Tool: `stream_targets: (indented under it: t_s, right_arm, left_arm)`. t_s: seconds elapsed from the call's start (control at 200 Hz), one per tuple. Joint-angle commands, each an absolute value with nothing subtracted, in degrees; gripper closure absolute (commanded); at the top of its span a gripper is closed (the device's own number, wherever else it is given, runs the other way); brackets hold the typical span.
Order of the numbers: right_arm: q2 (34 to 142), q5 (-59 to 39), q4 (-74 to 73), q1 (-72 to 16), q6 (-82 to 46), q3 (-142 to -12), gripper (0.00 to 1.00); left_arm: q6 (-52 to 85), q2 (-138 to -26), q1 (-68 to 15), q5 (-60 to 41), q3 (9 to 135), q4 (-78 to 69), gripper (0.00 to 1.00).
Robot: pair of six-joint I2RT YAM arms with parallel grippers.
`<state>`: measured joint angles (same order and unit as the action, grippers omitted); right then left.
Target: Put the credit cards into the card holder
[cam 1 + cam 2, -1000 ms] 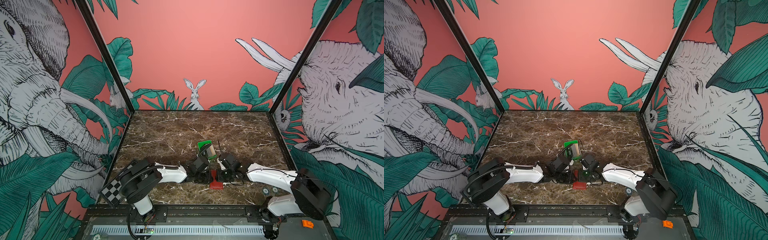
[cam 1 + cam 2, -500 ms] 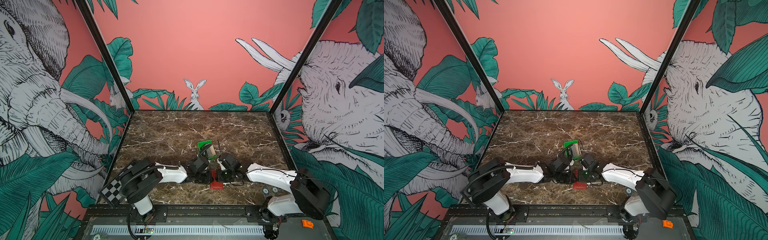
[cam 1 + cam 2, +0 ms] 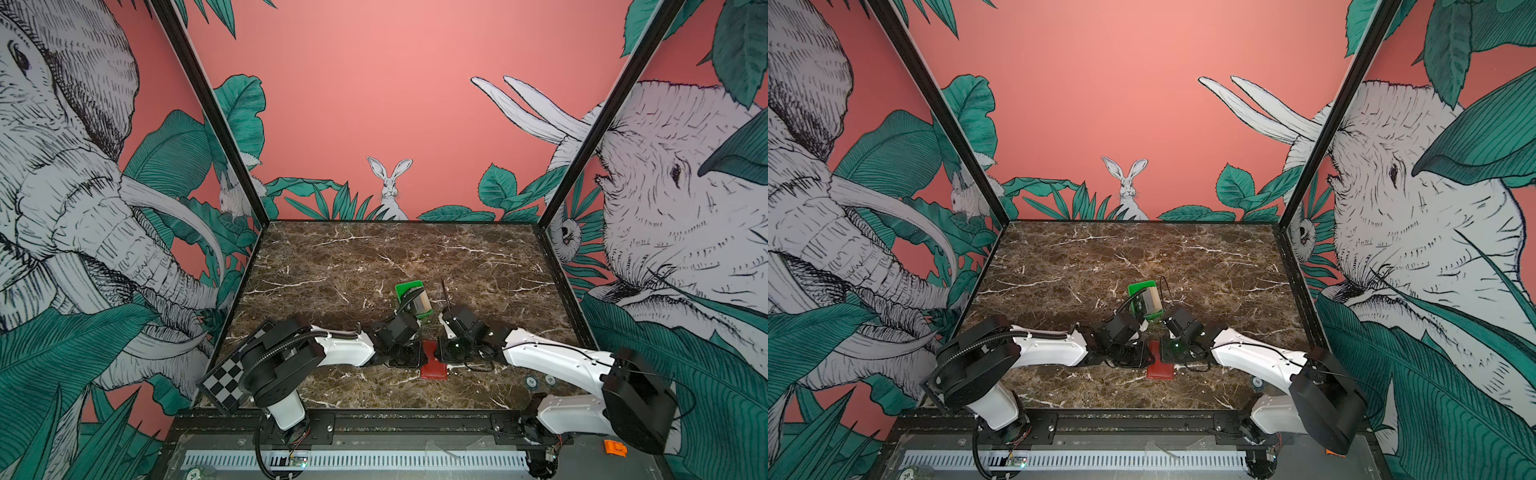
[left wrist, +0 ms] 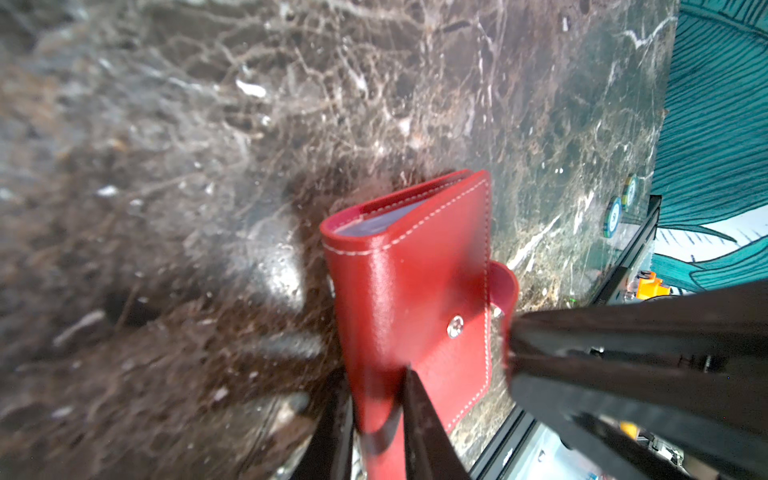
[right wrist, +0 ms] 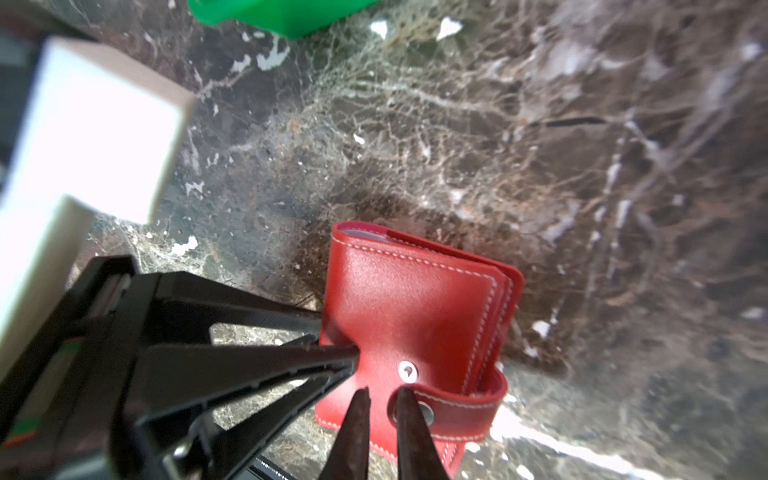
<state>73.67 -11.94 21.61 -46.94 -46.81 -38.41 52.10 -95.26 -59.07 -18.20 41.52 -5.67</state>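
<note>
**Ana:** Where does the card holder [image 3: 433, 368] sit?

**Ben:** In the lower middle of both top views, over the marble table [image 3: 374, 257], between the two wrists. It is folded, red cover out. The left wrist view shows a pale strip of pockets at one end.

**Ana:** And the left gripper [image 4: 376, 390]?

**Ben:** Its fingers are clamped on the holder at the spine side, with the red cover between them.

**Ana:** The right gripper [image 5: 383, 395]?

**Ben:** Its fingers [image 5: 353, 432] stand a narrow slit apart over the cover. One tip lies against the end of the snap tab [image 5: 457, 411]. The tab curls round the holder's edge, and its snap sits off the stud [image 5: 406, 370]. That gripper does not pinch the tab.

**Ana:** The credit cards [image 3: 422, 302]?

**Ben:** A stack stands on edge in the green tray [image 3: 407, 287], just above the grippers in both top views and apart from the holder.

**Ana:** Anything else?

**Ben:** Two small round chips [image 3: 530, 380] lie at the lower right, beside the right arm.
</note>
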Motion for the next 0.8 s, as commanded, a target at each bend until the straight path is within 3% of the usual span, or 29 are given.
stream_targets:
  t_s: [0.0, 0.245, 0.445, 0.795]
  right_arm:
    - [71.32, -9.09, 24.38, -46.55, -46.49, -38.02, 0.85]
    - [67.27, -8.86, 25.73, -45.52, -46.61, -36.27, 0.8]
    - [65.4, -9.74, 26.04, -44.18, -46.71, -34.79, 0.83]
    - [70.09, -13.41, 20.14, -43.48, -46.31, -34.04, 0.84]
  left_arm:
    - [51.93, -96.59, -59.5, -17.92, 41.01, -1.27, 0.78]
    - [51.86, -96.77, -59.5, -18.02, 41.22, -1.22, 0.78]
    - [51.67, -96.68, -59.5, -17.93, 41.48, -0.94, 0.78]
    - [51.68, -96.98, -59.59, -17.96, 41.75, -0.99, 0.78]
